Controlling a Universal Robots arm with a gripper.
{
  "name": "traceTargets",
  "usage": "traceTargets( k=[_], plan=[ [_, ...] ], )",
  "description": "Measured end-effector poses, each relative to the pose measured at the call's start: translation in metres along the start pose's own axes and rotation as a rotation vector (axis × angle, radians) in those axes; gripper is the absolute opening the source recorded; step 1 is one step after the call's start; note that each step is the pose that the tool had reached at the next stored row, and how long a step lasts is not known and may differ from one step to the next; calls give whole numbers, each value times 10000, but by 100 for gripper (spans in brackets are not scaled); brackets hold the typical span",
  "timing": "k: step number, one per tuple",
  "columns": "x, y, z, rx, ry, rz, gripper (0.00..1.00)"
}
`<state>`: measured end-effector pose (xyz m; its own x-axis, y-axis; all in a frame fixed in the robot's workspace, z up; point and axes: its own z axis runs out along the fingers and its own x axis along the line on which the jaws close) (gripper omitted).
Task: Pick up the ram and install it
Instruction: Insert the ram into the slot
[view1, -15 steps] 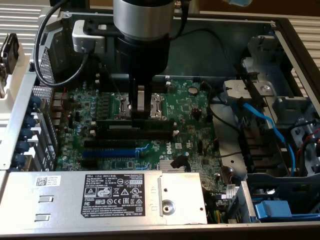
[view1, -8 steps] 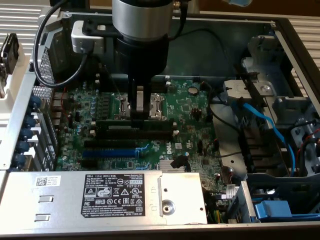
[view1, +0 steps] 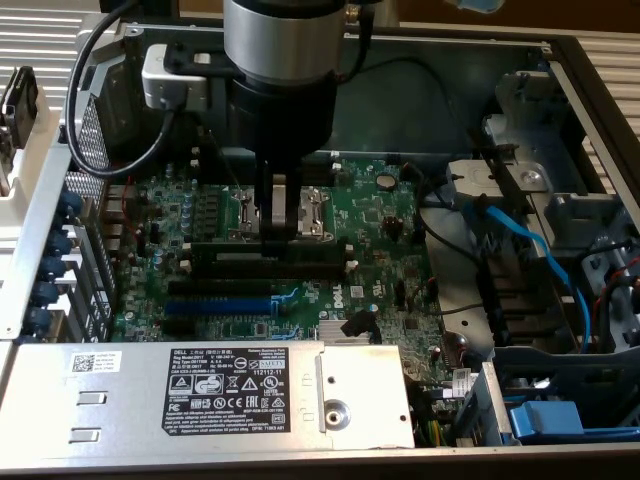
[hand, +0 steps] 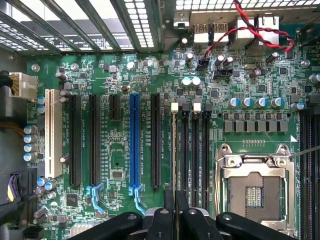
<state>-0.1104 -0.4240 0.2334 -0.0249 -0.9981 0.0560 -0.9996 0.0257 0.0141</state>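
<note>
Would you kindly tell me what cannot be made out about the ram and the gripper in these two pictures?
- Exterior view: the black gripper covers the middle of the long dark-green ram stick, so how deep the stick sits in its slot is unclear.
- Wrist view: the ram stick shows edge-on, so its faces are hidden.
- Wrist view: the gripper is cut off by the picture's edge.
- Exterior view: the print on the grey metal box's label is too small.

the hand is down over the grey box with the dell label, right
No. The hand is down over the green motherboard, at the black memory slots, not over the grey box with the Dell label. The exterior view shows it.
</note>
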Motion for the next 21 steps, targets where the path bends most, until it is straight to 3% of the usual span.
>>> traceTargets(
  k=[21],
  plan=[
    [-14,1,19,0,2,-1,13]
  ],
)
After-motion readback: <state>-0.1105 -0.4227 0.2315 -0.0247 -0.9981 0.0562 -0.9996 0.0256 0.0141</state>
